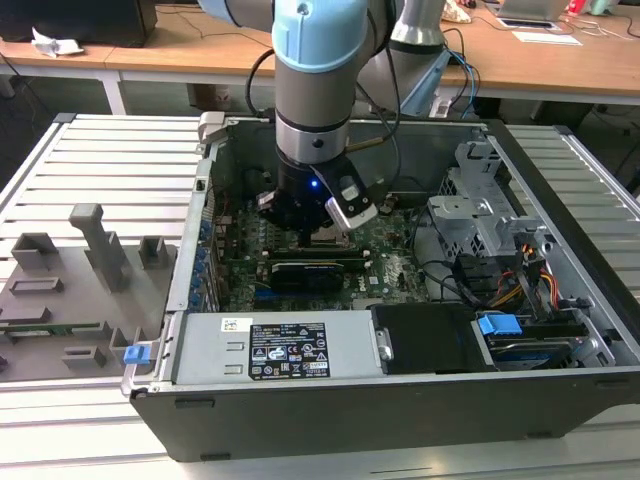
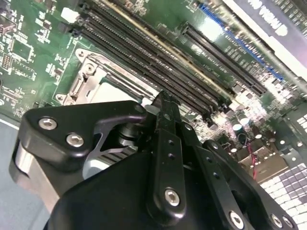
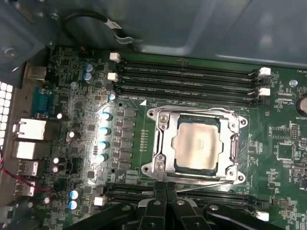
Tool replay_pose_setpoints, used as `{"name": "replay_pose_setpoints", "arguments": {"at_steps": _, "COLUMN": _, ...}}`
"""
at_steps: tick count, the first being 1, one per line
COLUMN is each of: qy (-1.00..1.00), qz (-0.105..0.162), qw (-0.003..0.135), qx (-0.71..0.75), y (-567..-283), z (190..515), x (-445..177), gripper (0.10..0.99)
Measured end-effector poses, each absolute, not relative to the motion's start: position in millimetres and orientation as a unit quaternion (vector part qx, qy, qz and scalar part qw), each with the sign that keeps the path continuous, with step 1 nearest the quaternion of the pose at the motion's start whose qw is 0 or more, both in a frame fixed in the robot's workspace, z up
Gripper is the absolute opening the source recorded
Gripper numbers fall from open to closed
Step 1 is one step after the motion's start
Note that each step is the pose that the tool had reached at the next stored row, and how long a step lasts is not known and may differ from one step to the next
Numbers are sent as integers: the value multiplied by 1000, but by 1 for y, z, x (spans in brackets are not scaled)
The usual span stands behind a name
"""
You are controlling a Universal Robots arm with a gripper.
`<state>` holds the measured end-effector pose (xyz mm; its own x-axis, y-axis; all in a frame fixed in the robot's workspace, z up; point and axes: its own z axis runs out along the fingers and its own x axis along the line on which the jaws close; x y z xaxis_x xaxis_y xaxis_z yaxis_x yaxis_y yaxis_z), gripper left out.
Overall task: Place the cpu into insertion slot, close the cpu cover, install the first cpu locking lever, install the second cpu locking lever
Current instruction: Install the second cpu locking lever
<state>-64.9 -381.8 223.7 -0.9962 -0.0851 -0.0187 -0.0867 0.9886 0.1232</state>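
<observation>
Gripper [image 3: 165, 188] fingers pressed together, holding nothing, at the cpu cover's [image 3: 197, 143] edge — I'd press that lever [image 3: 201, 185] squarely — cpu [image 3: 197, 144] seated.

Cpu [image 3: 197, 143] seated in insertion slot [image 3: 165, 146]; cpu cover [image 3: 235, 139] lies flat over it. My gripper [image 3: 165, 188], fingers together, at cover's edge.

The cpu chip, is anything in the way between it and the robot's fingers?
Nothing visible is. The cpu already sits in the insertion slot with the cpu cover closed around it, and the gripper hangs at the socket's edge.
</observation>
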Motion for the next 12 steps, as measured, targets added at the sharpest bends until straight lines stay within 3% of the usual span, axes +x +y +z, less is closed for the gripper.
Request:
{"name": "replay_pose_setpoints", "arguments": {"at_steps": 5, "qy": 996, "qz": 81, "qw": 8, "qx": -43, "y": -386, "z": 222, "x": -80, "gripper": 106}}
{"name": "replay_pose_setpoints", "arguments": {"at_steps": 12, "qy": 995, "qz": 88, "qw": 9, "qx": -43, "y": -386, "z": 208, "x": -81, "gripper": 106}}
